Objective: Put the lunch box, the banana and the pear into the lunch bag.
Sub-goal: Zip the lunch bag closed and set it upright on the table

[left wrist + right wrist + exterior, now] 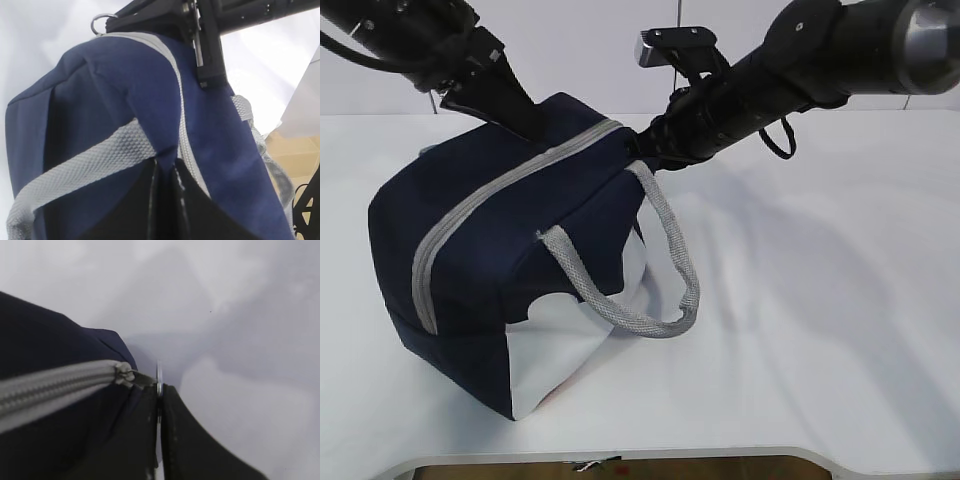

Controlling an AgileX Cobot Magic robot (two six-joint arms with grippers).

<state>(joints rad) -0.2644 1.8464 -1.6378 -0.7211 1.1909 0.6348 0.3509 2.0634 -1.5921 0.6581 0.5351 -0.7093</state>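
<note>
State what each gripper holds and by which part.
Right gripper: shut on the zipper pull of the lunch bag. Left gripper: pinching the bag's navy fabric beside the zipper.

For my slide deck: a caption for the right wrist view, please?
Right hand shut on the zipper pull at the end of the navy lunch bag's closed grey zipper.

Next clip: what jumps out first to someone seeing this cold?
The big navy lunch bag left of centre on the white table, its grey zipper closed along the top. Both arms meet at it: the right gripper pinches the zipper pull, and the left gripper clamps fabric.
</note>
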